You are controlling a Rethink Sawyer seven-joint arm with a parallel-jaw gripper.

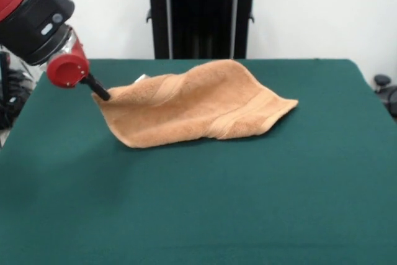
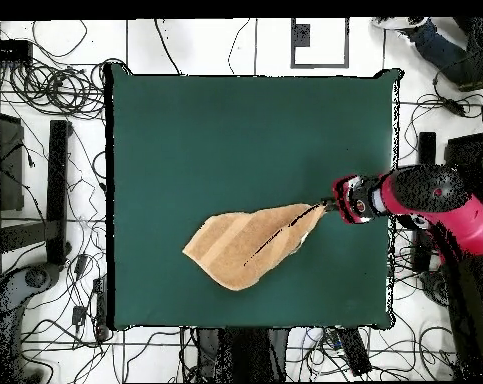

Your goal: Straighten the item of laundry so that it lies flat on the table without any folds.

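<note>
- Front view: bright, even, diffuse light; white wall behind slightly washed out.
- Table (image 1: 198, 203) felt matte, no glare.
- Towel (image 1: 198, 107) casts a thin, soft shadow along its lower edge; folds shaded gently.
- Small highlights on the arm's (image 1: 37, 10) glossy housing.
- Front view slightly soft; terry texture readable.
- Overhead view: evenly lit, white floor bright, towel (image 2: 253, 243) crease shows as a dark line.
</note>
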